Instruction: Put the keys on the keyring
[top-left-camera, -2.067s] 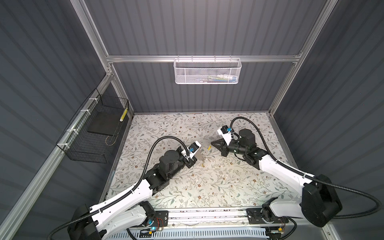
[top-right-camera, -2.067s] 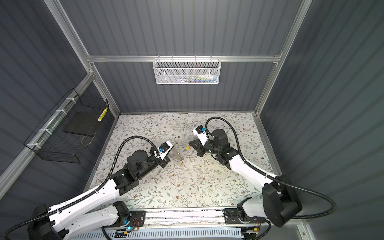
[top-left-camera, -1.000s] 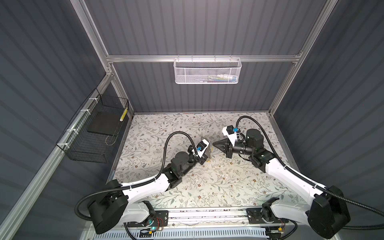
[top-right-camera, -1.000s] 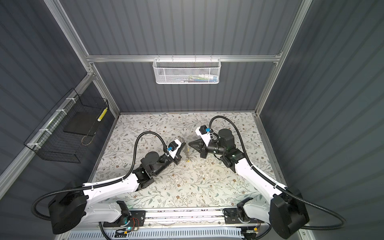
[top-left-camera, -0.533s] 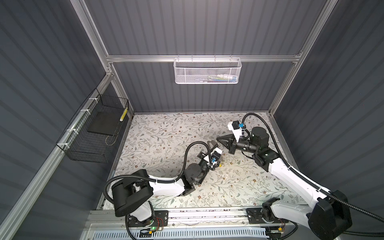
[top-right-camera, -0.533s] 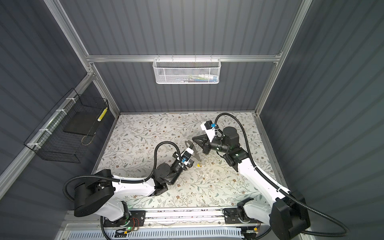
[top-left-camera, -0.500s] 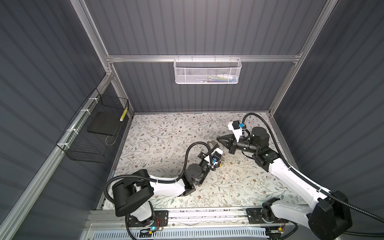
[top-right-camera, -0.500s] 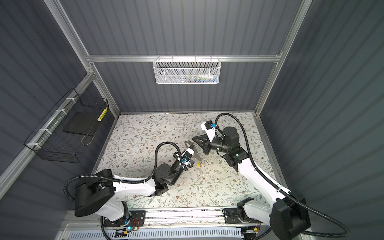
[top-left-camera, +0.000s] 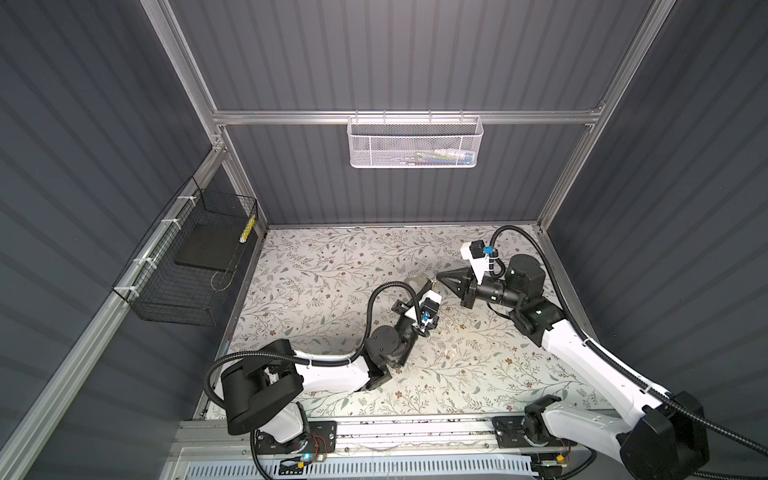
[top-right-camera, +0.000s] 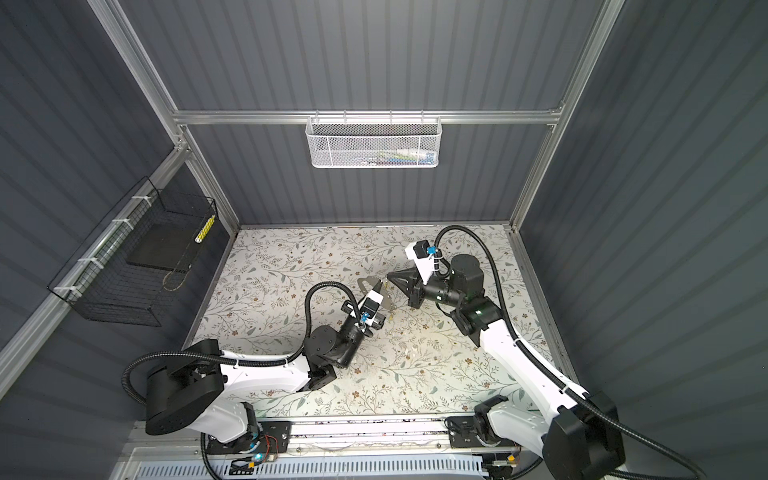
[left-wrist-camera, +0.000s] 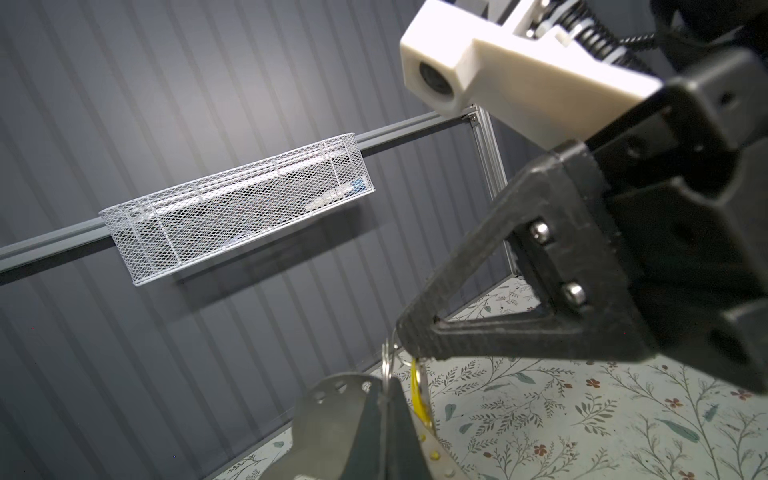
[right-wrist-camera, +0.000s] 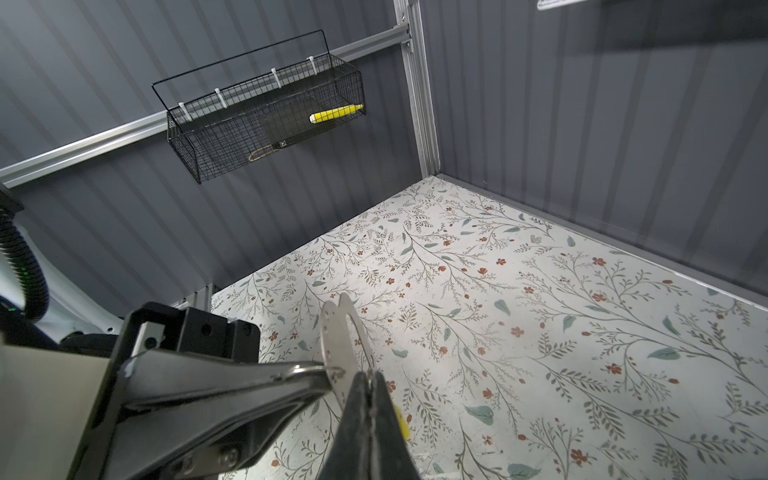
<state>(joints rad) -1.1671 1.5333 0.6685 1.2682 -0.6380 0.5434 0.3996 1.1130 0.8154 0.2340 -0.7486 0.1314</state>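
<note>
Left tool (left-wrist-camera: 384, 411): clenched on the keyring (left-wrist-camera: 332, 401), a flat grey plate with small holes. It grips the plate by one edge and holds it above the worktop (top-left-camera: 332, 291).

Right tool (right-wrist-camera: 368, 384): clenched on the thin wire ring of one key (left-wrist-camera: 417, 388). The key's yellow tag hangs just below the tool's tip.

The two tool tips meet right of centre over the worktop. The key's wire ring lies just beside the keyring's edge; I cannot tell whether it is threaded on.

Around: a white mesh basket (top-left-camera: 415, 145) on the far wall. A black wire basket (top-left-camera: 195, 257) on the left wall carries a yellow stick (right-wrist-camera: 336, 112). Both are well apart from the tools.

Views: only the left wrist view shows the wire ring and tag clearly. The right wrist view shows the plate edge-on in the left tool's fingers, with a sliver of yellow behind its own fingers. In both top views the tag is too small to make out.
</note>
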